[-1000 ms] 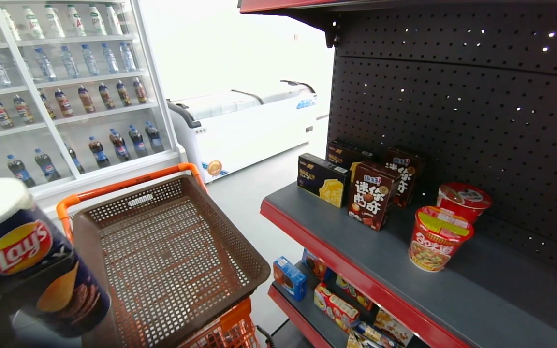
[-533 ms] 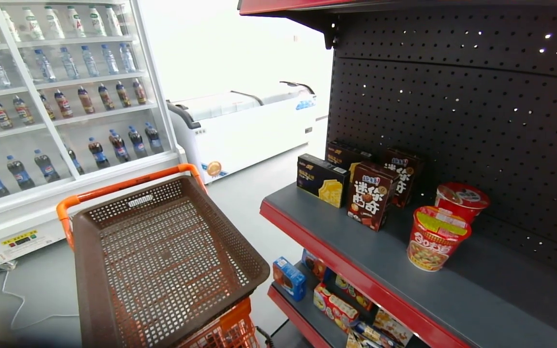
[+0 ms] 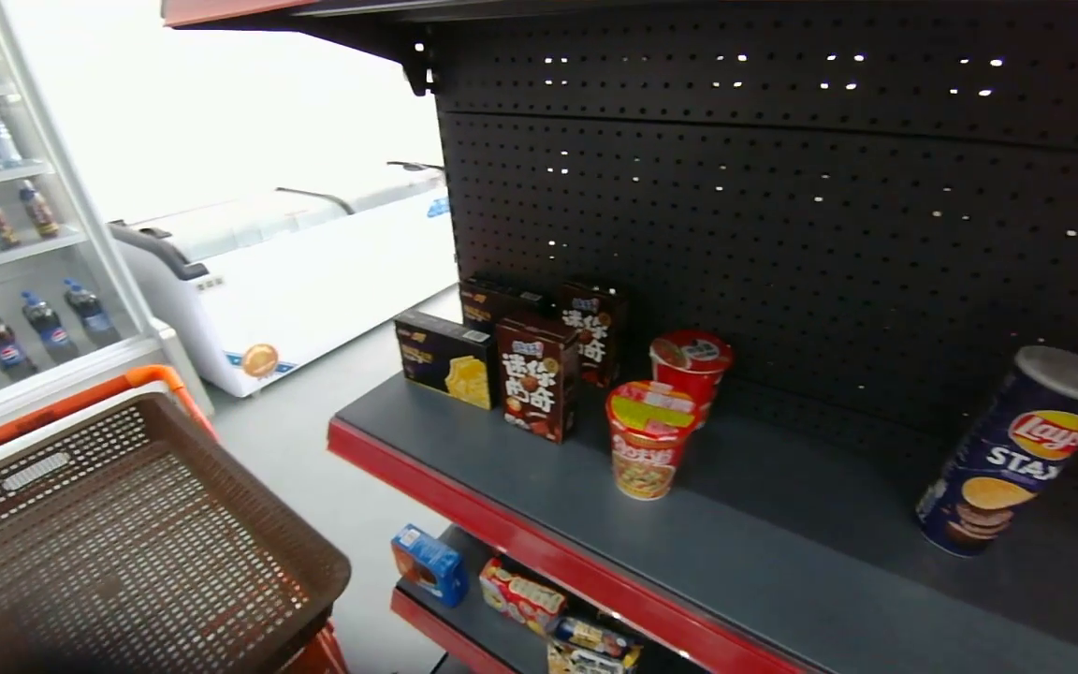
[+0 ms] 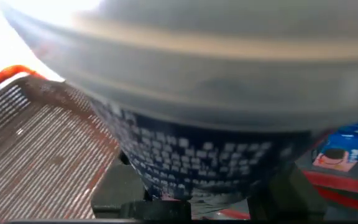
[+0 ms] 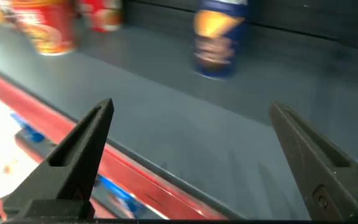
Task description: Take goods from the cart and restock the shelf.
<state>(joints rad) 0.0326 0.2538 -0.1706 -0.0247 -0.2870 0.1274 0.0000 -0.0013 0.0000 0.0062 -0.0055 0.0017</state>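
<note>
The left claw (image 4: pixel 197 190) grips a chips can (image 4: pixel 197 149) near the cart basket (image 3: pixel 127 562); the right claw (image 5: pixel 191 109) stands wide open, empty, before the shelf (image 3: pixel 782 543). Risk — the tall can may tip on release, or knock the second chips can (image 3: pixel 1016 454) already shelved.
</note>
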